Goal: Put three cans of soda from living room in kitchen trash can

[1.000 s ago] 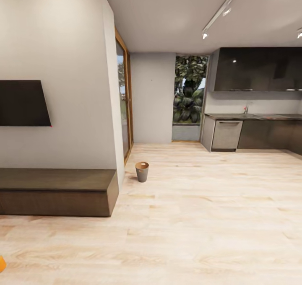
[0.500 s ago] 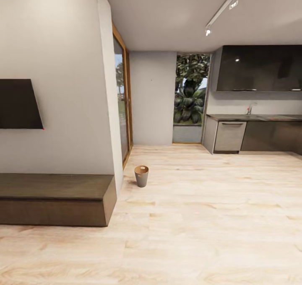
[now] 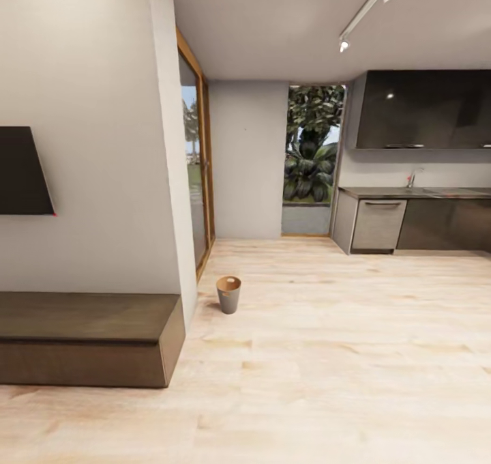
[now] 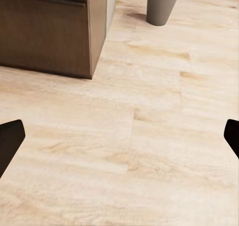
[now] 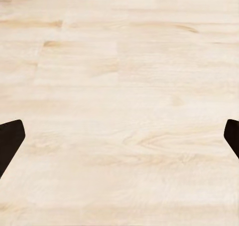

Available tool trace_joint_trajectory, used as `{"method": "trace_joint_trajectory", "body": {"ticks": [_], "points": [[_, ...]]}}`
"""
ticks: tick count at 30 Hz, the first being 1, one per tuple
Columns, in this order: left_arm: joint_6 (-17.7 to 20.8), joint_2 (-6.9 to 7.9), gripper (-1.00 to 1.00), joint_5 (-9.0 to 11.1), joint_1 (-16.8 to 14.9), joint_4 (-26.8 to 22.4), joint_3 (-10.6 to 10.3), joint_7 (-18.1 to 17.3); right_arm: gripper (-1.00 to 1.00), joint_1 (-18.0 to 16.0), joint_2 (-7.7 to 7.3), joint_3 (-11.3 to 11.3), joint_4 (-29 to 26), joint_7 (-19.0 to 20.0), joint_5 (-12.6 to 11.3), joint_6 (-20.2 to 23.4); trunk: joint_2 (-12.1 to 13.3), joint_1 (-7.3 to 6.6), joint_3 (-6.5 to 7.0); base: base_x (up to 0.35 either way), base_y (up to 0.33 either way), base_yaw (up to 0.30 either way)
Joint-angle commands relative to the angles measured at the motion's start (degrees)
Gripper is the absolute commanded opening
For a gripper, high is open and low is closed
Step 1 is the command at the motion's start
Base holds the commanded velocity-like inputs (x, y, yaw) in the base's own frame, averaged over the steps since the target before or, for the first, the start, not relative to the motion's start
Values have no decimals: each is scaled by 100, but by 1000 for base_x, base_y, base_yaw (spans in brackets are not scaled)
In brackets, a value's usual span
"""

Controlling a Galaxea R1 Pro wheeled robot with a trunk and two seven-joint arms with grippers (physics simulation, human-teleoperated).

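Rolling forward, the head camera has brought the trash can (image 3: 229,294) closer, at eleven o'clock. Left hand (image 4: 119,138) and right hand (image 5: 119,138) gape wide over the floor (image 3: 327,355), holding nothing.

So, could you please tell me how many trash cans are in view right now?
1. A grey trash can stands on the wood floor beside the end of the wall, just past the low dark bench. Others could be hidden beyond the wall or outside the picture.

Home — kitchen cabinets (image 3: 423,109) (dark), wall TV (image 3: 20,170).
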Motion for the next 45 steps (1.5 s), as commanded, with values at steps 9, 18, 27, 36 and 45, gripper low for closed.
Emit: {"method": "trace_joint_trajectory", "body": {"ticks": [9,18,27,36,45], "points": [[0,0,100,0,0,0,-5,0,100,0,1,0,1,0,2,0,0,0,1,322,-61,12],[-3,0,100,4,0,0,-6,0,100,0,1,0,1,-1,5,0,0,0,19,318,-94,163],[-6,0,100,2,0,0,-6,0,100,0,1,0,-2,-2,41,0,0,0,46,303,-129,224],[-8,0,100,3,0,0,-6,0,100,0,1,0,-1,0,44,0,0,0,77,289,-150,227],[-9,0,100,4,0,0,-7,0,100,0,1,0,1,0,44,0,0,0,110,278,-167,227]]}}
